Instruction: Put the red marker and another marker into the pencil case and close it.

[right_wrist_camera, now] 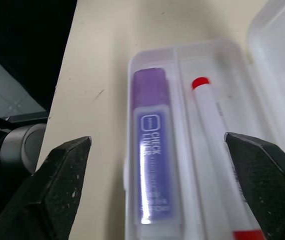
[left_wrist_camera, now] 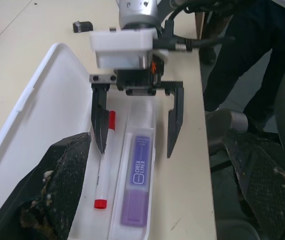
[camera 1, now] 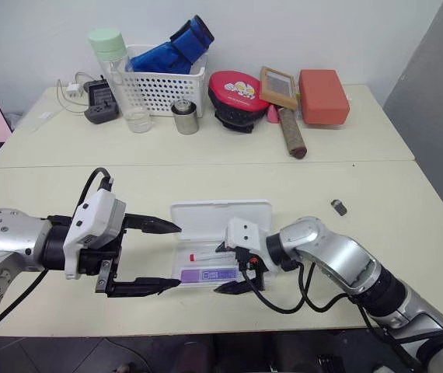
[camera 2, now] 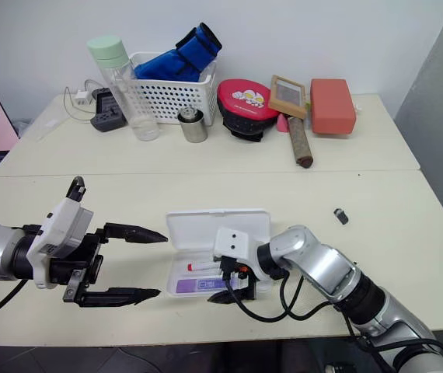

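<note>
Markers lie side by side in the tray of the pencil case (camera 1: 220,219), which sits open on the near part of the tabletop (camera 1: 377,186), its lid folded back toward the far side. The red marker (left_wrist_camera: 104,159) rests in the farther compartment, white barrel with red at both ends; the purple marker (left_wrist_camera: 138,190) fills the nearer compartment, just beside it and parted from it by a thin divider. Above the tray's right end hangs the right pincer (left_wrist_camera: 136,136), its two black fingers spread wide, one over the red marker's capped end and the other past the case's near edge; it grips nothing. To the left of the case the left pincer (camera 1: 159,256) points rightward, fingers (camera 1: 150,225) wide apart and empty, clear of the case. A small dark cap-like piece (camera 1: 339,207) lies well apart to the right. Along the far side stand a white basket (camera 1: 163,81), a green-capped bottle (camera 1: 116,74) and a red box (camera 1: 323,96).
</note>
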